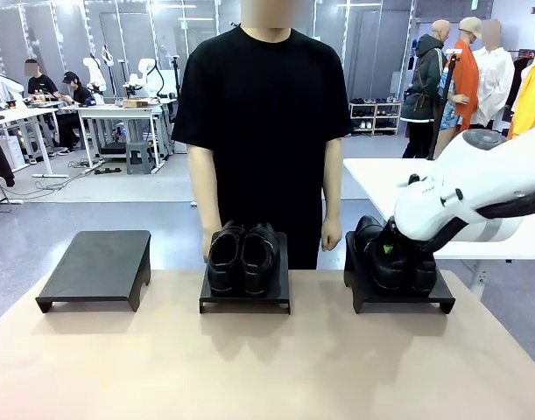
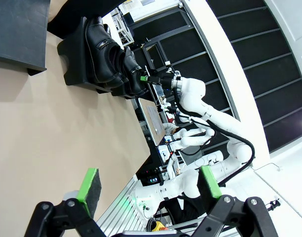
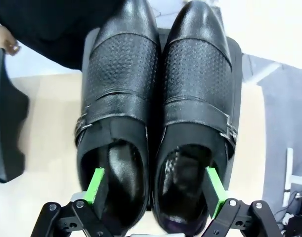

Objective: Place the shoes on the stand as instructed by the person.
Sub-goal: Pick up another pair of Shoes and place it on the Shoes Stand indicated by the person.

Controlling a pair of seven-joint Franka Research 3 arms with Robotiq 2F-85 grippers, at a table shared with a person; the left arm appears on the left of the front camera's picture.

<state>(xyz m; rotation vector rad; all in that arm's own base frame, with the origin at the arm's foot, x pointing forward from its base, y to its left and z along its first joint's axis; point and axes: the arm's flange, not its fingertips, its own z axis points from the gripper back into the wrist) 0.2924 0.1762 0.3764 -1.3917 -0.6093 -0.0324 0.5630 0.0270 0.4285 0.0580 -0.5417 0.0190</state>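
Shoes: two pairs are seen, toes pointed toward the person [image 1: 263, 114]. Left of the middle stand [image 1: 246, 297] an empty stand [image 1: 96, 267] is set; the plain pair [image 1: 242, 258] sits on the middle one; the buckled pair [image 3: 158, 118] on the right stand [image 1: 398, 293]. Left end effector [image 2: 148, 190] is held apart; right end effector [image 3: 155, 190] is spread over the buckled heels.

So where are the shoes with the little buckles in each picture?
Front view: the buckle shoes sit on the right stand, partly behind the right arm.
Left wrist view: top middle, tipped sideways, at the right gripper.
Right wrist view: centre, between the open green pads.
Shared landmark: the stand under them.
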